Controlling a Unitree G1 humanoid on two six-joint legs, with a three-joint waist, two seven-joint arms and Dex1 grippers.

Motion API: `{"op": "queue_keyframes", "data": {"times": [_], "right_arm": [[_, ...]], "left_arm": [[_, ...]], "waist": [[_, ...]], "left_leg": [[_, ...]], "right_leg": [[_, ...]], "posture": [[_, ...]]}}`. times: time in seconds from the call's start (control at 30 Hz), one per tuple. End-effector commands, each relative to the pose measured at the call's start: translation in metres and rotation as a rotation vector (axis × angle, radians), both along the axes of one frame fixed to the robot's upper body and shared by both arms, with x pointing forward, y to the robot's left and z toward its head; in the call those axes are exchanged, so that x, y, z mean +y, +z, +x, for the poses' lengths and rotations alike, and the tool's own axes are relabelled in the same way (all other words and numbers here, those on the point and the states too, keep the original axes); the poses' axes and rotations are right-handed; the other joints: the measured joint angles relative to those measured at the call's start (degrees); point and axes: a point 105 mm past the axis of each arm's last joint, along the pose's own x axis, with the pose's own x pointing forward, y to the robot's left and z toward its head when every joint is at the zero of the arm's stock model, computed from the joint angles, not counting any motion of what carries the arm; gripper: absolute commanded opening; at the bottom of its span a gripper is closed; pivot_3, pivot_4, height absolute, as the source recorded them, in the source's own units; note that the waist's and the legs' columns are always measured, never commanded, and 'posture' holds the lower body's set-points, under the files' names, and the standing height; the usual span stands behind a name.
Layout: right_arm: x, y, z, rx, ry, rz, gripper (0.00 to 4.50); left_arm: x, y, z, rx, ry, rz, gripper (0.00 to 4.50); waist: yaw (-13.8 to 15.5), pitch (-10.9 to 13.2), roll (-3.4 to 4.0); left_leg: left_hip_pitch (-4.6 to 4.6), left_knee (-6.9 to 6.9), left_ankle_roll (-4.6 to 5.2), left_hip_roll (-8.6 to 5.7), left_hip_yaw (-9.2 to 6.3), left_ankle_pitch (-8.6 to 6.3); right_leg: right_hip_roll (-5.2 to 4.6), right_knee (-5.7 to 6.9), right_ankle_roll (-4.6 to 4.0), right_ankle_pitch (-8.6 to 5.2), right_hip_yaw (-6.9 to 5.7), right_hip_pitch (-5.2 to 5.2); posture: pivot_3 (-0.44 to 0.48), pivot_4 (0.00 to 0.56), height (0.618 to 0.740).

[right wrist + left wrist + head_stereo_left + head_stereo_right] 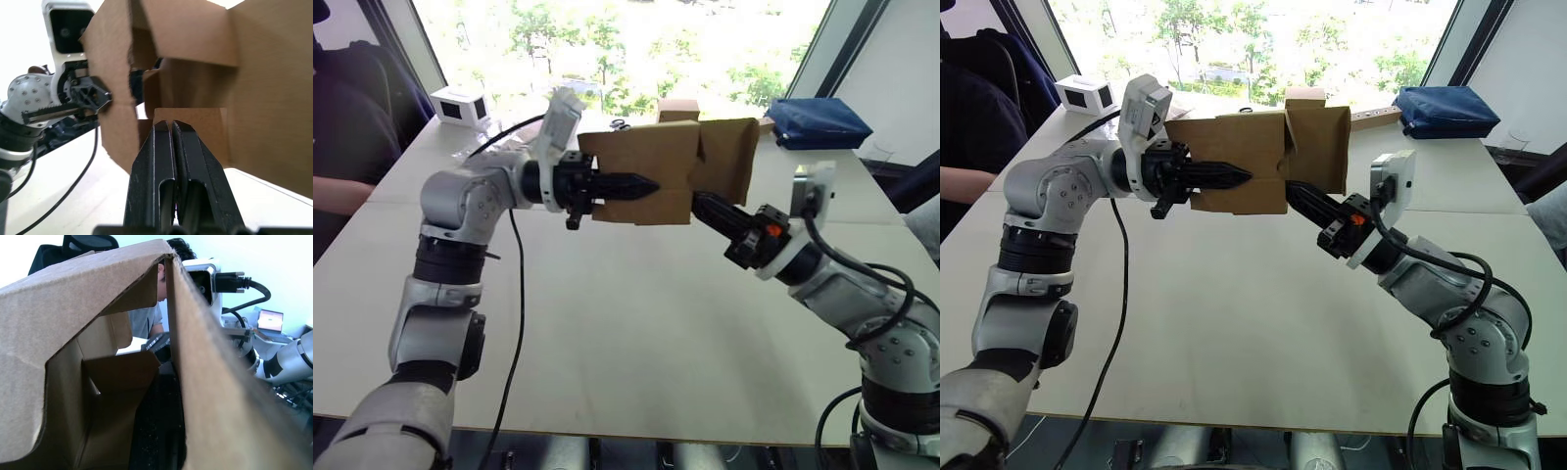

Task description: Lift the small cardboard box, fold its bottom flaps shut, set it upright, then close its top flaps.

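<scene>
The big white table (607,323) lies under my two arms. Above it, up in the air, I hold the small cardboard box (651,162), plain brown wavy card with no marks on it. It is not on the table; it hangs above the far middle part of it. The box lies on its side, so its long way runs left to right, and its open ends look left and right. One flat brown wall faces me. In my left wrist view I can see right through the hollow inside, with short brown flaps (117,377) folded partly in at the far end. A bigger flap panel (729,157) stands up on the right end of the box.

My left gripper (641,185) reaches in from the left, and its two black fingers pinch the near wall of the box between them, one inside and one outside. My right gripper (172,128) comes up from the right and low, its two black fingers closed tight together, with their tips at the box's lower edge.

Far away on the table sit a blue cloth bag (819,122) on the right, a white box with dark panels (460,106) on the left, and a small neat brown cube box (677,110) behind.
</scene>
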Motion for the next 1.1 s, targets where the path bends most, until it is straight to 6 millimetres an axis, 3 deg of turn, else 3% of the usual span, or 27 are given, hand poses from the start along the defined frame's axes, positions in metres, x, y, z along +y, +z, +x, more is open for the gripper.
{"op": "queue_keyframes", "data": {"times": [0.03,0.3,0.57,0.73,0.87,1.0,1.1], "right_arm": [[0.008,0.01,-0.006,-0.048,0.048,0.006,0.06],[0.003,0.014,-0.005,-0.065,0.038,-0.009,0.06],[-0.043,0.05,-0.03,-0.083,0.064,0.046,0.06],[-0.072,0.065,-0.01,-0.114,-0.083,0.163,0.06],[-0.101,0.048,0.025,-0.084,-0.297,0.177,0.06],[-0.098,0.028,0.048,-0.042,-0.355,0.146,0.06],[-0.085,0.018,0.059,-0.029,-0.34,0.12,0.06]], "left_arm": [[-0.003,0.01,-0.009,-0.045,-0.04,-0.005,0.0],[0.0,0.009,-0.005,-0.054,-0.019,0.006,0.0],[0.014,0.014,0.005,-0.064,0.051,0.005,0.0],[0.016,0.016,0.007,-0.067,0.06,-0.003,0.0],[0.014,0.018,0.001,-0.065,0.042,-0.006,0.0],[0.013,0.019,-0.003,-0.065,0.031,-0.008,0.0],[0.012,0.02,-0.005,-0.057,0.026,-0.01,0.0]], "waist": [[0.0,0.0,0.0],[0.0,0.0,0.0],[0.1,0.0,0.01],[-0.1,0.0,-0.01],[0.0,0.0,0.0],[-0.1,0.0,0.01],[-0.3,0.0,0.05]], "left_leg": [[0.0,0.0,0.0,0.0,0.0,0.0],[0.0,0.0,0.0,0.0,0.0,0.0],[-0.05,0.0,0.01,0.0,-0.02,0.0],[-0.01,0.02,0.01,0.0,0.01,0.0],[-0.03,0.01,0.01,0.0,0.0,-0.01],[-0.05,0.02,0.01,0.0,0.02,-0.01],[-0.05,0.02,0.01,0.0,0.02,0.0]], "right_leg": [[0.0,0.0,0.0,0.0,0.0,0.0],[0.0,0.0,0.0,0.0,0.0,0.0],[-0.04,-0.03,0.0,0.0,-0.02,-0.01],[-0.05,-0.04,-0.01,0.0,-0.01,0.01],[-0.01,-0.03,0.0,0.0,-0.01,-0.01],[-0.01,-0.02,0.0,0.0,0.01,-0.03],[-0.01,0.01,0.01,0.01,0.01,-0.05]], "posture": [[0.0,0.15,0.74],[0.0,0.15,0.74],[0.0,0.15,0.74],[0.0,0.15,0.74],[0.0,0.15,0.74],[0.0,0.15,0.74],[0.0,0.15,0.74]]}}
